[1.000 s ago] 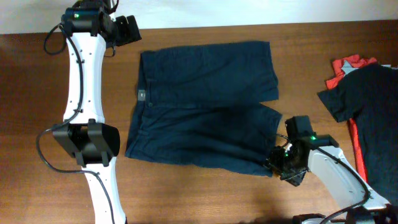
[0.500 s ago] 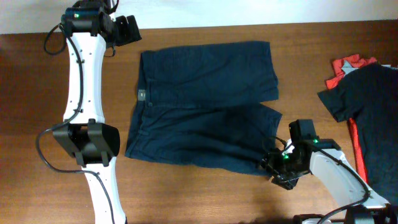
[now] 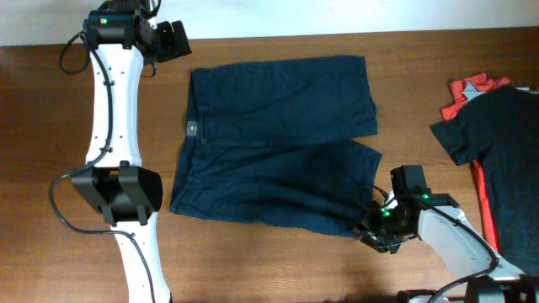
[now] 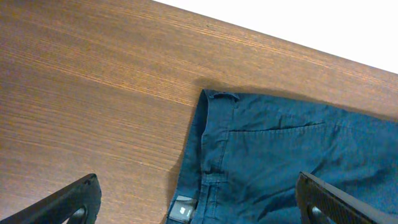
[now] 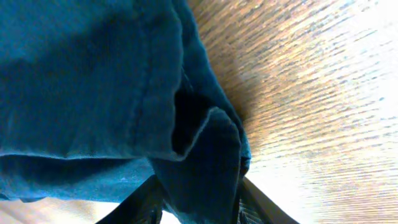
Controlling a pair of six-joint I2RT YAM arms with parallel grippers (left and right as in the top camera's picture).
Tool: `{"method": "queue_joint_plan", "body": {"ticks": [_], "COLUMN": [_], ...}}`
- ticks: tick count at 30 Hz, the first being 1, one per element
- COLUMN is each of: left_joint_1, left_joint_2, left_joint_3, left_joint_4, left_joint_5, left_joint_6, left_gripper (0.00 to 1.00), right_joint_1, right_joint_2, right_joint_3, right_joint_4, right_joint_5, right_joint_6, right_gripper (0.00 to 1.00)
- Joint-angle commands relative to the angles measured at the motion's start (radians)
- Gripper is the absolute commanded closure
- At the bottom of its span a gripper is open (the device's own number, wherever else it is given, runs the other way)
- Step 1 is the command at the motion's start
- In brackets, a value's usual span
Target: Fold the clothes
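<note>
The dark navy shorts (image 3: 278,139) lie spread flat on the wooden table, waistband to the left and both legs pointing right. My left gripper (image 3: 173,39) is open and empty, just beyond the far-left waistband corner. In the left wrist view the waistband and its label (image 4: 183,208) show between the open fingers (image 4: 199,208). My right gripper (image 3: 375,229) is at the near leg's bottom-right hem corner. In the right wrist view its fingers (image 5: 202,202) are closing on a bunched fold of the shorts' hem (image 5: 208,149).
A black shirt (image 3: 505,143) lies at the right edge of the table on top of a red garment (image 3: 472,88). The table's far edge (image 4: 280,43) runs just behind the left gripper.
My right gripper has slid a little down and left along the near leg's hem corner, and the hem corner has bunched under it. The left arm has not moved.
</note>
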Motion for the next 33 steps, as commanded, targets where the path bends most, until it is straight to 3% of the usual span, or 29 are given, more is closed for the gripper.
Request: {"method": "queue_joint_plan", "body": {"ticks": [1, 3, 4, 8, 11, 33], "left_joint_1": [-0.001, -0.001, -0.002, -0.001, -0.001, -0.002], "left_joint_2": [0.003, 0.003, 0.003, 0.003, 0.003, 0.003], "left_joint_3": [0.002, 0.002, 0.002, 0.002, 0.002, 0.002], "left_joint_4": [0.002, 0.002, 0.002, 0.002, 0.002, 0.002], "left_joint_5": [-0.007, -0.007, -0.007, -0.007, -0.007, -0.007], "left_joint_6": [0.001, 0.001, 0.001, 0.001, 0.001, 0.001], "left_gripper": [0.01, 0.01, 0.01, 0.01, 0.01, 0.01], "right_joint_1": [-0.006, -0.006, -0.006, -0.006, -0.006, -0.006], "right_joint_2": [-0.01, -0.01, -0.01, -0.01, -0.01, -0.01], "right_joint_3": [-0.008, -0.008, -0.008, -0.008, -0.008, -0.008], "right_joint_4": [0.006, 0.009, 0.011, 0.014, 0.019, 0.019], "right_joint_5": [-0.002, -0.002, -0.001, 0.003, 0.001, 0.003], "right_joint_6": [0.008, 0.006, 0.005, 0.004, -0.019, -0.022], "right_gripper": [0.59, 0.72, 0.83, 0.86, 0.95, 0.96]}}
